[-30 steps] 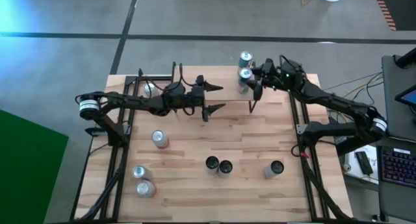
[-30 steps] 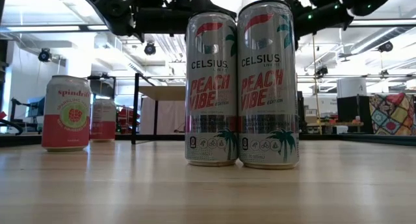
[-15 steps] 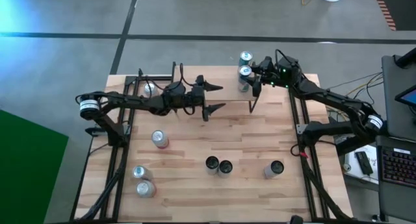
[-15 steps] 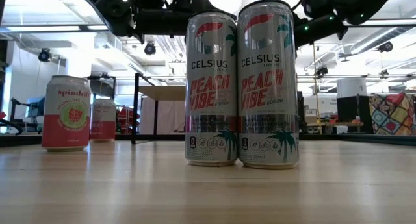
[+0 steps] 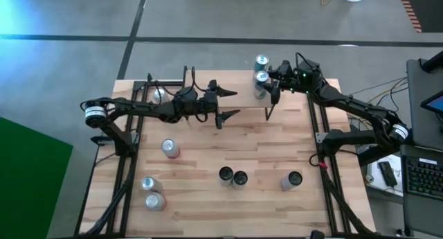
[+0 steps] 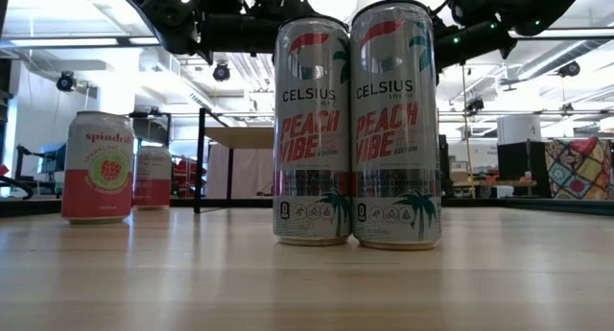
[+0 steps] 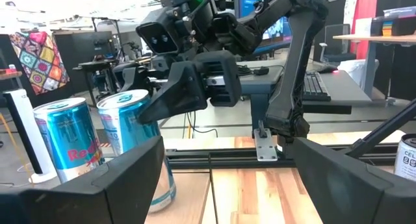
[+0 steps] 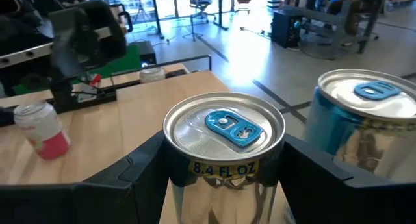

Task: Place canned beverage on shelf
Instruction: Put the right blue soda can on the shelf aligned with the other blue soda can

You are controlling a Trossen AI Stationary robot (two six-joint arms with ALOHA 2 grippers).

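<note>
Two silver-and-blue cans stand upright side by side at the table's far edge, the nearer can and the farther can. The shelf bears them. My right gripper holds the nearer can, with one finger on each side of its upper wall. My left gripper is open and empty above the table's far middle, pointing at those cans. The shelf shows in the low view behind the tall cans.
Two tall Celsius cans stand near the front middle, with another can to their right. Pink cans stand at the left and front left. One can stands under my left arm. Black frame rails run along both sides.
My right arm has shifted a little toward the table's far edge, holding the nearer silver-and-blue can. That can has moved slightly with it.
</note>
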